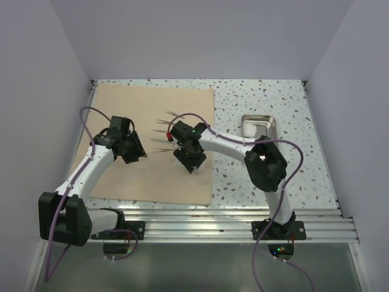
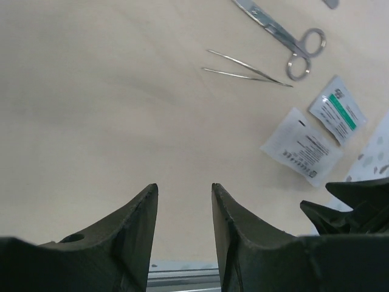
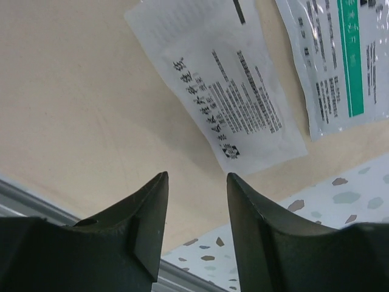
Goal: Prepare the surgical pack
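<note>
The tan cloth (image 1: 152, 176) lies flat on the left half of the table. Thin steel instruments (image 1: 164, 121) lie on it near its right side; the left wrist view shows scissors (image 2: 295, 39) and tweezers (image 2: 246, 70). Two white packets lie on the cloth by its right edge, one with black print (image 3: 225, 91) (image 2: 302, 146) and one with a green stripe (image 3: 340, 61) (image 2: 337, 109). The steel tray (image 1: 258, 126) sits apart on the speckled table at the right. My left gripper (image 1: 135, 152) (image 2: 184, 188) is open and empty over bare cloth. My right gripper (image 1: 190, 159) (image 3: 197, 179) is open and empty beside the packets.
The speckled tabletop (image 1: 273, 97) extends right of the cloth. A metal rail (image 1: 213, 228) runs along the near edge. Grey walls close the left, back and right sides. My right gripper's fingers (image 2: 358, 207) show at the right of the left wrist view.
</note>
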You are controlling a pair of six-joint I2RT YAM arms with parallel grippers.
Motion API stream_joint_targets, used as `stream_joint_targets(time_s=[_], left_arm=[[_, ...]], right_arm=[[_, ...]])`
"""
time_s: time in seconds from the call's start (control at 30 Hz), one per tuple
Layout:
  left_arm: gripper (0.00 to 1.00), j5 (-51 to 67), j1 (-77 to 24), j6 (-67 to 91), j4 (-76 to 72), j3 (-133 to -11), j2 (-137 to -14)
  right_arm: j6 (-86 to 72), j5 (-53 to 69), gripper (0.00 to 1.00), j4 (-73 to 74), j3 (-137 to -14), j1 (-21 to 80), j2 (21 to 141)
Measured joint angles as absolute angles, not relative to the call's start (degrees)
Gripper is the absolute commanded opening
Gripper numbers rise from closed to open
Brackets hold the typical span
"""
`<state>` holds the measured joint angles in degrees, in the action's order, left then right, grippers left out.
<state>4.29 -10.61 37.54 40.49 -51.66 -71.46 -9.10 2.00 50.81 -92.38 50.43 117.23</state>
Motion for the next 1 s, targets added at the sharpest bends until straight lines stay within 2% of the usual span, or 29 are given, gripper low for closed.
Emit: stream_joint_targets(time_s=[0.23,0.47,0.57,0.67,0.77,0.87,1.0], left_arm=[[0.44,-0.4,-7.5,37.4,44.5,-50.9,-70.5],[0.45,-0.9,-7.4,36.4,45.5,-49.8,-70.0],[0.45,-0.9,-7.2,36.1,45.5,-49.8,-69.8],[0.45,-1.0,-7.1,35.6,45.5,-49.8,-69.8],[0.45,-1.1,-7.1,35.0,45.5,-49.8,-69.8],[0.45,-1.1,-7.1,34.8,45.5,-49.8,-69.8],[0.45,-1.1,-7.1,34.6,45.5,-49.8,-69.8]], right_arm=[[-6.2,-7.7,0.44,50.0,-97.6,55.2,123.2],[-4.4,-15.0,0.38,50.0,-100.4,55.5,126.5],[-3.9,-17.3,0.24,49.8,-101.0,55.5,127.3],[-3.7,-18.9,0.18,49.4,-100.9,55.6,127.3],[-3.4,-20.1,0.06,48.9,-100.9,55.5,127.3],[-3.0,-20.1,0.00,48.8,-100.9,55.5,127.3],[-3.0,-19.4,0.00,48.8,-100.9,55.5,127.2]])
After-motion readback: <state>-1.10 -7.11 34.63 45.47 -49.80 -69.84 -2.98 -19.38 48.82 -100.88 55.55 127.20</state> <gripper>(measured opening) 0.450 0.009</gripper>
